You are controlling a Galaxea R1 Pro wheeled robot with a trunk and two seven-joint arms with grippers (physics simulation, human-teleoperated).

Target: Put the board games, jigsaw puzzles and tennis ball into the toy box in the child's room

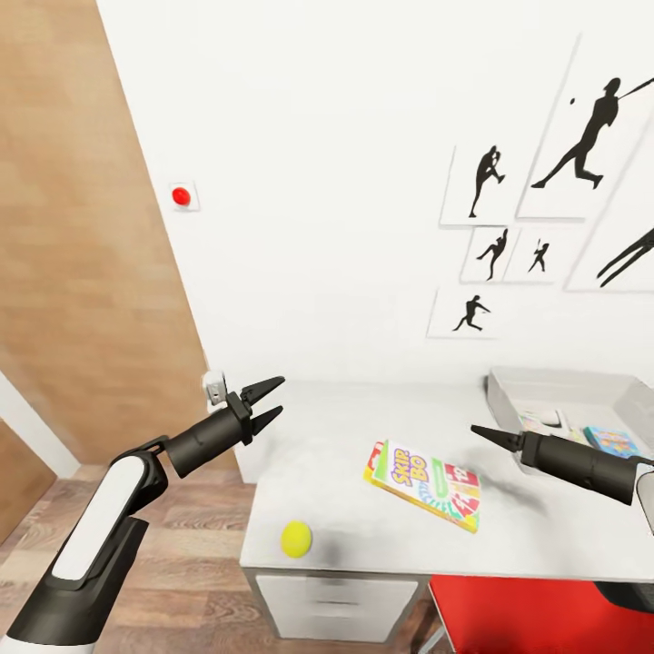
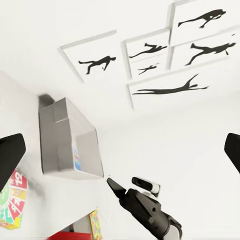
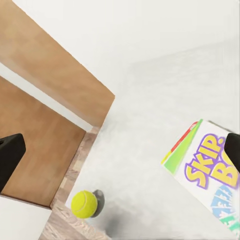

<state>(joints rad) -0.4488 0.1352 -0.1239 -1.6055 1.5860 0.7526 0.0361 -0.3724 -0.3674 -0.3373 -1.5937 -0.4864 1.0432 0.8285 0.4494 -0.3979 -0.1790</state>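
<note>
The tennis ball [image 1: 296,539] lies near the front left corner of the table [image 1: 545,536]. It also appears by the table's edge in the right wrist view [image 3: 84,204]. A yellow-green-red "Skip-Bo" board game [image 1: 424,483] lies flat at mid-table [image 3: 210,170]. The grey toy box [image 1: 505,392] stands at the back right, with a blue box [image 1: 610,440] and a pale printed item [image 1: 543,420] inside. My left gripper [image 1: 280,397] is open in the air off the table's left end. My right gripper [image 1: 474,430] hovers right of the board game, its fingers [image 3: 10,155] spread wide and empty.
White drawers [image 1: 336,607] sit under the table, with a red seat [image 1: 527,618] to their right. A brown wooden door [image 1: 82,227] and a red wall button [image 1: 181,195] are on the left. Black baseball-player pictures [image 1: 581,136] hang above the table. Wood-plank floor [image 1: 200,545] lies below my left arm.
</note>
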